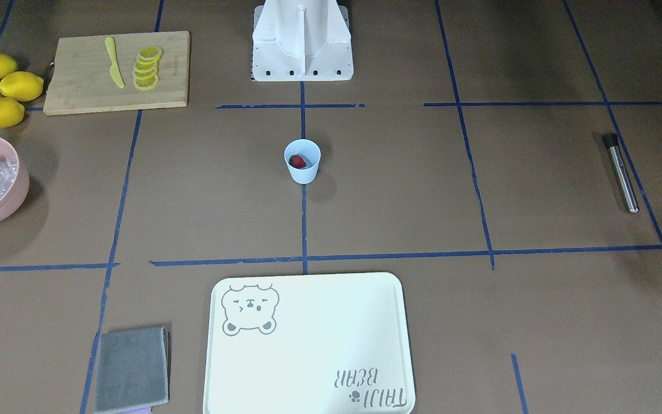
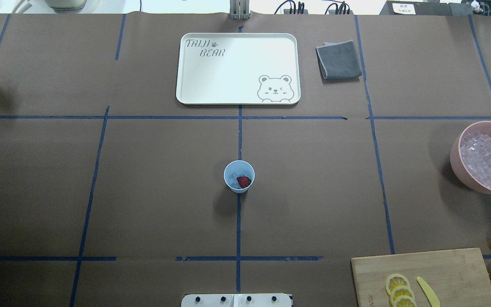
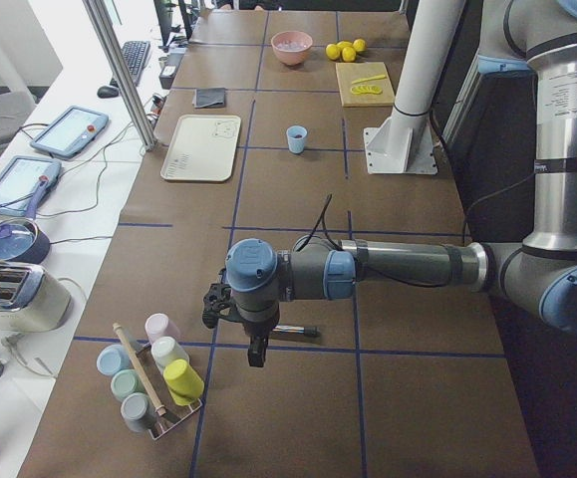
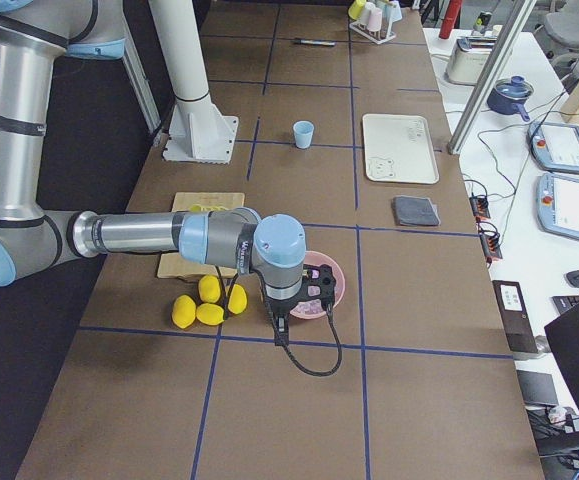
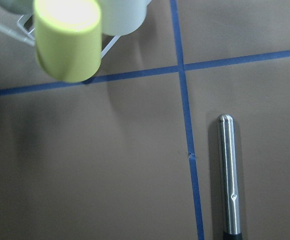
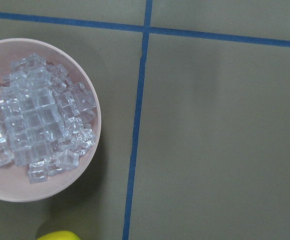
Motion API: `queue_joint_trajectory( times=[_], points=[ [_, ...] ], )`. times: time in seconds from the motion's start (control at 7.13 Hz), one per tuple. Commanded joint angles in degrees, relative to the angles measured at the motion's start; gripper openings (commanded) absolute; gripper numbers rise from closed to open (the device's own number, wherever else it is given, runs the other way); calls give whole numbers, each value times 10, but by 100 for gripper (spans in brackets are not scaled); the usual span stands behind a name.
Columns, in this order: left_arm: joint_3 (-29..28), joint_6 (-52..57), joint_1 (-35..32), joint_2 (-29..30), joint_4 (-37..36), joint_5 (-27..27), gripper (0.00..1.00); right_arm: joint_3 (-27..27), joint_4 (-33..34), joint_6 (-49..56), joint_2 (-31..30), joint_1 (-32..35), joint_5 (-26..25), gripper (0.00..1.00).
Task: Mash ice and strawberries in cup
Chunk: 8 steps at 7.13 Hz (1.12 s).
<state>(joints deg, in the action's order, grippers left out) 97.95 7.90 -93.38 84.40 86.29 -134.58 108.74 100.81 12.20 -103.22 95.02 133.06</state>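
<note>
1. Left arm (image 3: 398, 267) reaches out level; left end effector (image 3: 254, 349) points down near slim steel rod (image 5: 228, 175). Apart or together: can't tell.
2. Right arm (image 4: 139, 235) same pose; right end effector (image 4: 277, 325) by round pink bowl (image 6: 49, 194) of clear glassy ice cubes (image 6: 34, 125). Can't tell either.
3. Upright at centre of brown paper surface (image 2: 143, 192): tapered light blue plastic cup (image 1: 302, 173), red strawberry (image 2: 243, 181) inside, maybe ice too.

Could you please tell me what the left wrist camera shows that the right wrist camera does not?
Only the left wrist view shows a steel rod with a dark end, lying beside a tape line, and a yellow-green cup at the top edge. Only the right wrist view shows the pink bowl heaped with ice, plus a lemon's edge. Both show the brown table cover crossed by blue tape.
</note>
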Motion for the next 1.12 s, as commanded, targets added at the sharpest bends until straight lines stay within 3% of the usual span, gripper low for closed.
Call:
queue_joint_trajectory(
  times=[0.0, 0.98],
  points=[
    [-4, -2, -2, -6, 25, 1, 100, 2, 0, 0, -2, 0, 1, 100],
    [3, 3, -2, -44, 24, 5, 100, -11, 0, 1, -6, 0, -3, 100]
  ],
)
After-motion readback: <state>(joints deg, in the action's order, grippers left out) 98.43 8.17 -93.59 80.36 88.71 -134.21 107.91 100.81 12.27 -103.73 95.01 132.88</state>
